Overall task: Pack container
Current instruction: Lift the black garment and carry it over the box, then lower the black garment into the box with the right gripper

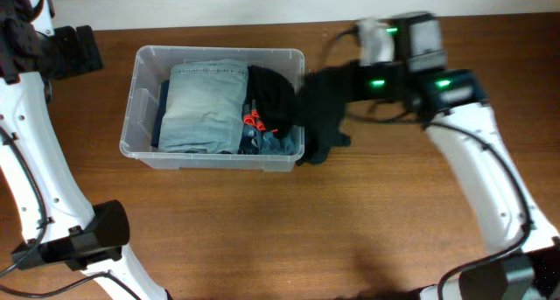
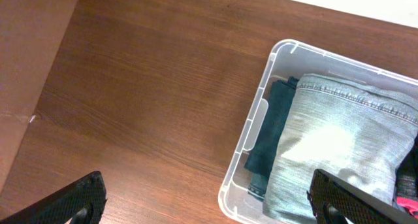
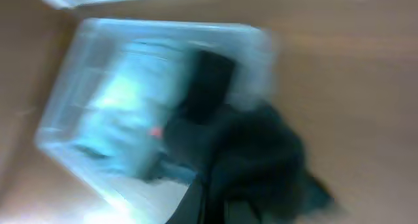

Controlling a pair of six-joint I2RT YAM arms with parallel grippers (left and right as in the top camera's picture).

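**A:** How is the container (image 1: 133, 116) looking?

**B:** It is clear plastic with rounded corners. It is sitting toward the far side of the tabletop (image 1: 262, 230), holding folded pale denim (image 1: 203, 108), a black garment (image 1: 273, 97) and something orange (image 1: 253, 119).

**A:** Edges and room?

**B:** A dark cloth (image 1: 322, 125) is draping over the right rim. Bare wood is showing in front, left and right.

**A:** Pincers?

**B:** The left pincer (image 2: 212, 201) is gaping wide near the container's left end. The right pincer (image 1: 341, 83) is shut on the dark cloth.
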